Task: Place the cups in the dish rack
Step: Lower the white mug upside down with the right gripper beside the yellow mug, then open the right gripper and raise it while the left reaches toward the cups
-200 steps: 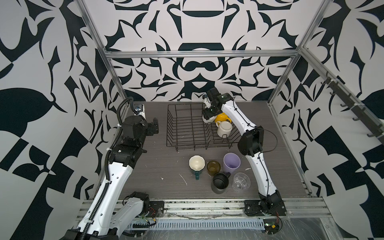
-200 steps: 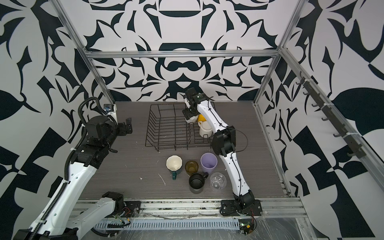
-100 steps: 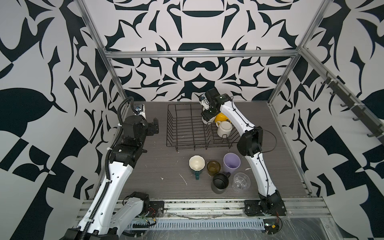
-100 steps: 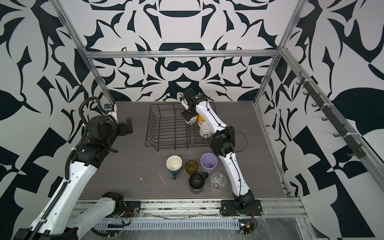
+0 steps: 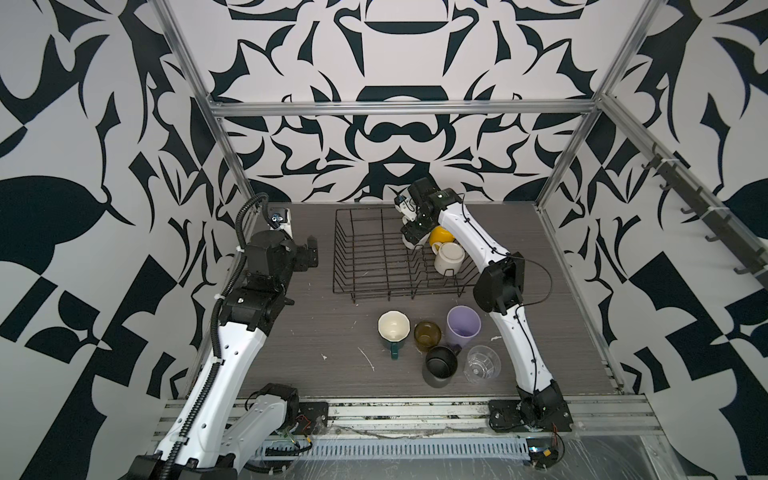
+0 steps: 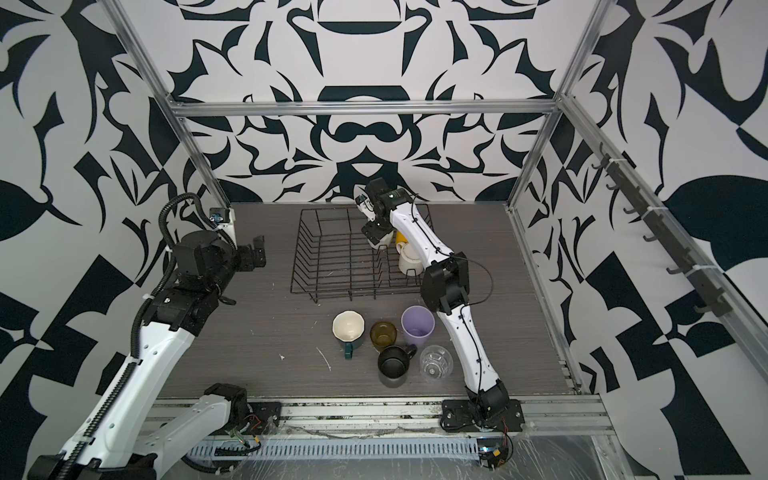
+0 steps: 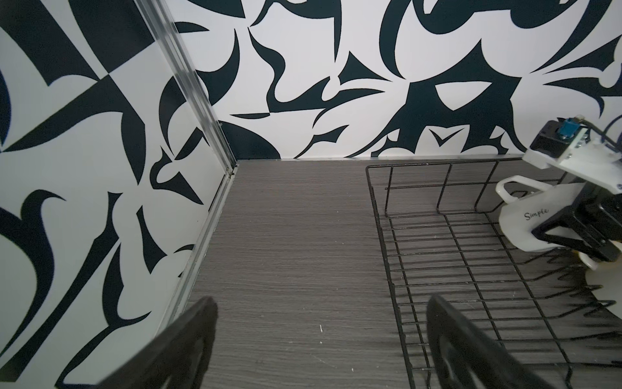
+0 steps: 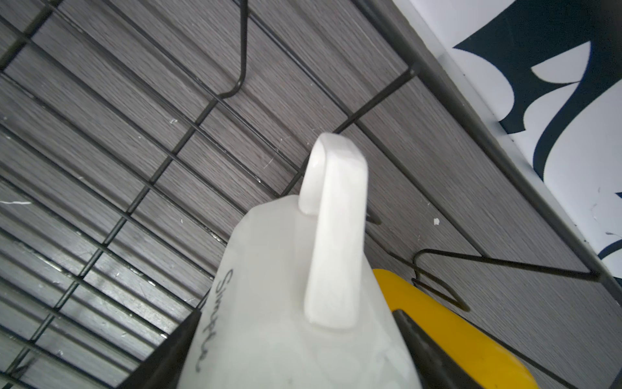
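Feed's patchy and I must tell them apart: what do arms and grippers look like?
White shells, black joints on both. The left arm carries a ribbed black conduit; the right arm a thin black cable loop. The left gripper and right gripper are black.

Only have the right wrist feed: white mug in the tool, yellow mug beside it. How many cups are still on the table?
Observer: Five, in front of the dish rack: teal faceted mug, amber glass, lilac tumbler, black mug, clear glass.
Operator: Anything else in the rack?
Observer: A cream mug, beside the yellow mug.
Operator: Other arm?
Observer: Left tool open, holding nothing, left of the rack.
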Controlling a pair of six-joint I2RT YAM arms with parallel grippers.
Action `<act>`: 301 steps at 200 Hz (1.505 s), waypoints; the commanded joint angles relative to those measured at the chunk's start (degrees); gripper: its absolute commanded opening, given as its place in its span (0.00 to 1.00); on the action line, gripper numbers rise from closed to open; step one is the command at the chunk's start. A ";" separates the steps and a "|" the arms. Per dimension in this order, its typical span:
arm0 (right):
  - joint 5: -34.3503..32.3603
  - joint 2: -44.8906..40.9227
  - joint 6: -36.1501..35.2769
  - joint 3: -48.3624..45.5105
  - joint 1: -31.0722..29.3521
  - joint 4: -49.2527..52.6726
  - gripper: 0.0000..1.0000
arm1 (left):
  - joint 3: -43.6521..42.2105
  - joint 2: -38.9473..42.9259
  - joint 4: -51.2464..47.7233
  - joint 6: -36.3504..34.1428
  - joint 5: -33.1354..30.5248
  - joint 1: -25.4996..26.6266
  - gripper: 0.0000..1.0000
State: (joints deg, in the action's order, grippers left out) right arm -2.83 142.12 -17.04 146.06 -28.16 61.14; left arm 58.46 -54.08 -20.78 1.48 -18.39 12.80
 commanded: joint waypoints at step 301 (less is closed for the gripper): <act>1.66 -12.79 9.65 -2.81 0.48 -3.34 0.99 | 0.32 0.12 -1.35 0.45 0.26 -0.23 0.99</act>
State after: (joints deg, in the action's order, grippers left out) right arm -3.60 137.88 -10.39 145.71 -28.03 61.06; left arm 58.46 -54.57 -20.84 1.48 -18.17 12.75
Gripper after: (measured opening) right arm 0.994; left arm 0.992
